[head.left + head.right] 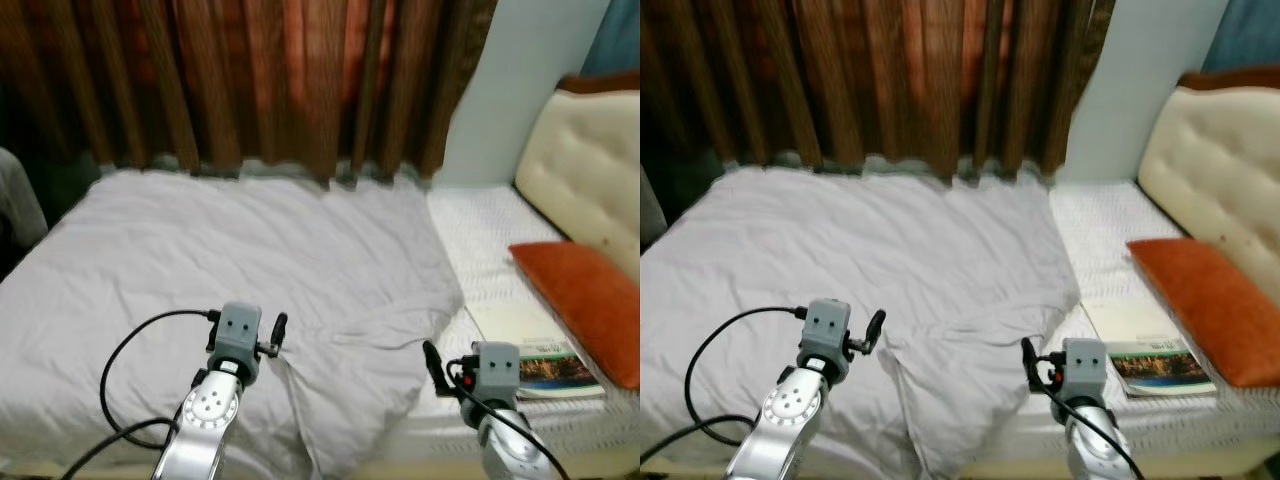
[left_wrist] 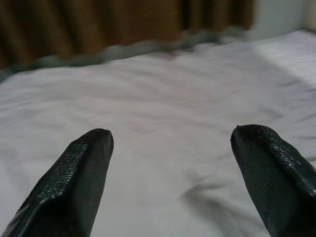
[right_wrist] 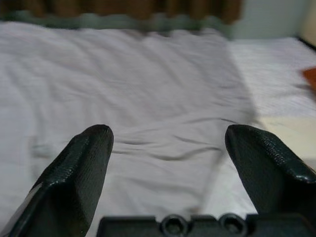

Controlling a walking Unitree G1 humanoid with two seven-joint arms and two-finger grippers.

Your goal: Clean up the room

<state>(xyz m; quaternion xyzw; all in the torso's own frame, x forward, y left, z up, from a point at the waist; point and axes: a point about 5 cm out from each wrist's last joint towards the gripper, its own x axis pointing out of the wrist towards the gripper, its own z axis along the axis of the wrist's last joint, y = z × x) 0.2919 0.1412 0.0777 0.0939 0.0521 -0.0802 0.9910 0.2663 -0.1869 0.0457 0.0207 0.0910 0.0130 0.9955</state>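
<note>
The robot stands at a long side of a bed [image 1: 470,215] with both arms raised over it. On the left, the left gripper [image 2: 170,163] hovers above the grey duvet [image 1: 240,260], its fingers spread wide and holding nothing. The duvet covers most of the mattress, and its near corner is folded and rumpled between the two arms. The right gripper [image 3: 168,158], likewise spread and empty, hangs over that rumpled edge. Further right a book [image 1: 535,355] lies on the bare white sheet, just beside an orange pillow [image 1: 590,300] against the headboard [image 1: 585,160]. Pulling the duvet towards the headboard could bury or drag the book, and a one-sided grasp would likely skew the cover.
</note>
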